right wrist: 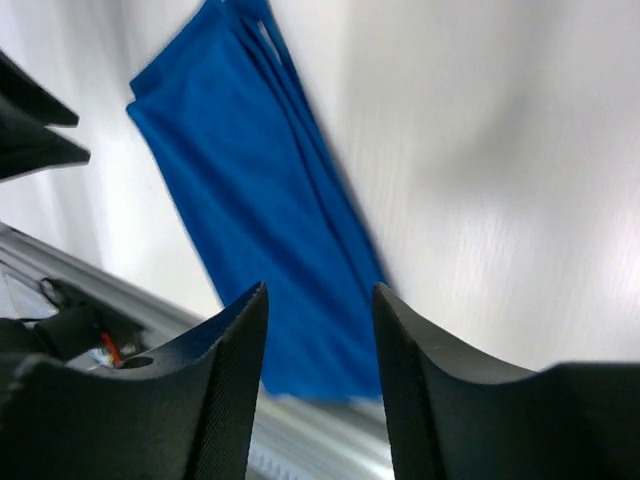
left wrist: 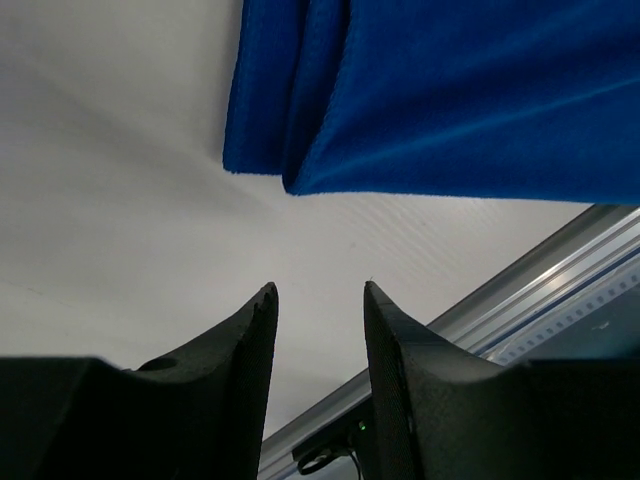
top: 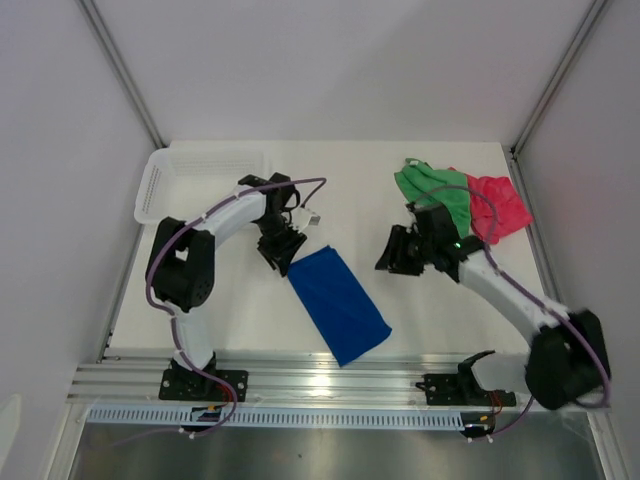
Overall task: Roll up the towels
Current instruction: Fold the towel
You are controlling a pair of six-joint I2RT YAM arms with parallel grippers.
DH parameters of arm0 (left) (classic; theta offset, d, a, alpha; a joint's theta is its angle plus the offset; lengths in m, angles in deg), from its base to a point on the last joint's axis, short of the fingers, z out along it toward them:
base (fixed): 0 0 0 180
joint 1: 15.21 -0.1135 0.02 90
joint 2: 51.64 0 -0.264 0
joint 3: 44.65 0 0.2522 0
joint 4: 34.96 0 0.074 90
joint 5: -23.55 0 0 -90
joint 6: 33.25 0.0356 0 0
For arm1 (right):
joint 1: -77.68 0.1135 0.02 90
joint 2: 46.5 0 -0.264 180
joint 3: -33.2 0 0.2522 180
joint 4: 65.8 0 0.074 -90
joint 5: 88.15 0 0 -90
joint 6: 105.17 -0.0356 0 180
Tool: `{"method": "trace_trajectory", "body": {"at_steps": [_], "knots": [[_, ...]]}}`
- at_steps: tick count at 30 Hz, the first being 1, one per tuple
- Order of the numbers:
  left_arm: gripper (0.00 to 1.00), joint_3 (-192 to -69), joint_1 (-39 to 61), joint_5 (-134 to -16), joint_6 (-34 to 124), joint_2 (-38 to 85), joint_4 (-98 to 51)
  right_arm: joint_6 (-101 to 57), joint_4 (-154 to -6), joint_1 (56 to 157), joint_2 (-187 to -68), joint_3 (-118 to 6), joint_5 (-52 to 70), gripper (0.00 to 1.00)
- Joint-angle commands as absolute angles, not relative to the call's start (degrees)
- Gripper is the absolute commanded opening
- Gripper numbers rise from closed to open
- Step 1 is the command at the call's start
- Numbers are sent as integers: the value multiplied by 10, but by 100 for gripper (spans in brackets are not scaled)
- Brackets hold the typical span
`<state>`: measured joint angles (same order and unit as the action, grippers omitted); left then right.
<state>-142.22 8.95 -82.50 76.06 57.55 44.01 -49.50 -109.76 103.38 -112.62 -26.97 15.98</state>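
The royal blue towel (top: pixel 338 302) lies folded flat in a long strip near the table's front edge. It also shows in the left wrist view (left wrist: pixel 440 95) and in the right wrist view (right wrist: pixel 250 200). My left gripper (top: pixel 281 256) is open and empty, just off the strip's far end. My right gripper (top: pixel 397 258) is open and empty, over bare table to the right of the blue towel. The bright green towel (top: pixel 440 192) and the pink-red towel (top: pixel 500 207) lie crumpled together at the back right, behind my right arm.
A white mesh basket (top: pixel 190 180) stands at the back left. A metal rail (top: pixel 330 378) runs along the table's front edge. Grey walls close in the table on the left, back and right.
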Motion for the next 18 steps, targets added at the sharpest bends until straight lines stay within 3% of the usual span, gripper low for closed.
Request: {"method": "trace_trajectory", "body": {"at_steps": [1,6,8,18], "knots": [[44,-1460,93,-860,723,586,417,-334,-983,1026,-1297,-356,237,48],[43,-1467,92,-888,692,615,417,-262,-964,1033,-1541,-566,305,48],[43,-1450,89,-888,689,608,411,-246,-964,1040,-1585,-615,322,48],[43,-1404,77,-872,700,586,394,-253,-906,1063,-1678,-604,396,49]]}}
